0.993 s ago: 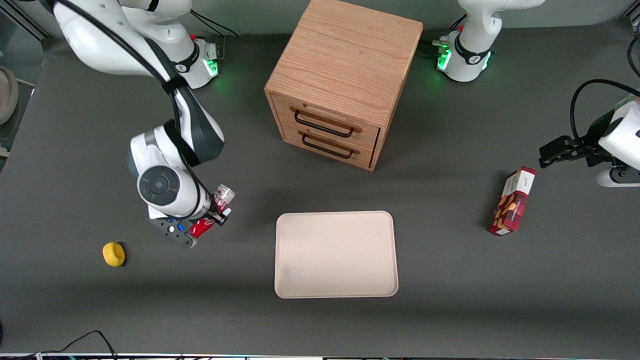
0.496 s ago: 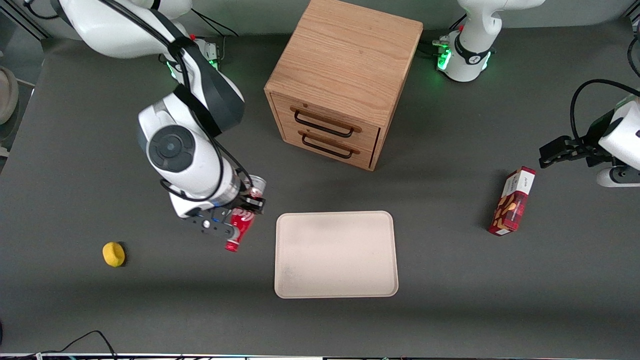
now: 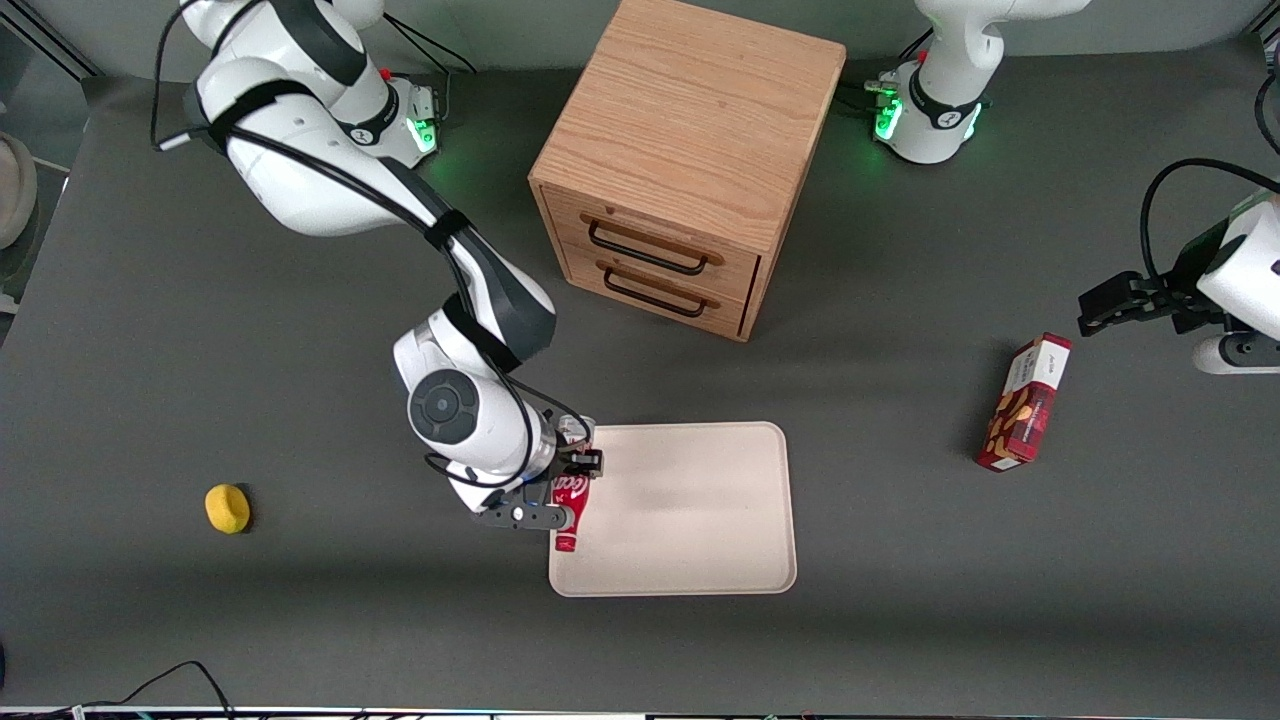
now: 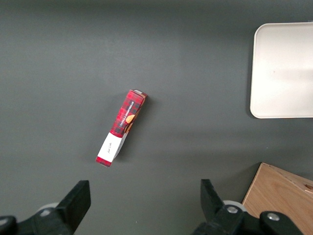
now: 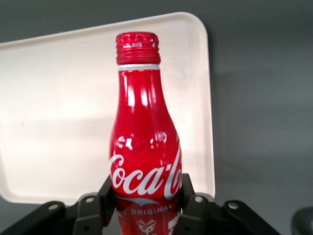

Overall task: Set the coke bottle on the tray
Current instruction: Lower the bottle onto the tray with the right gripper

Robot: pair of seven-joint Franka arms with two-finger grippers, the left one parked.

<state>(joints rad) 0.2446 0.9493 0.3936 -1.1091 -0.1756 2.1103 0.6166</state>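
Now the end effector point(image 3: 573, 478) grips the coke bottle point(image 3: 568, 508) around its body, holding it above the tray's point(image 3: 690, 500) edge nearest the working arm, cap toward the front camera.

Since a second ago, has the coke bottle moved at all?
Yes. Held in the gripper, the coke bottle has travelled away from the yellow object and now hangs over the tray edge nearest the working arm.
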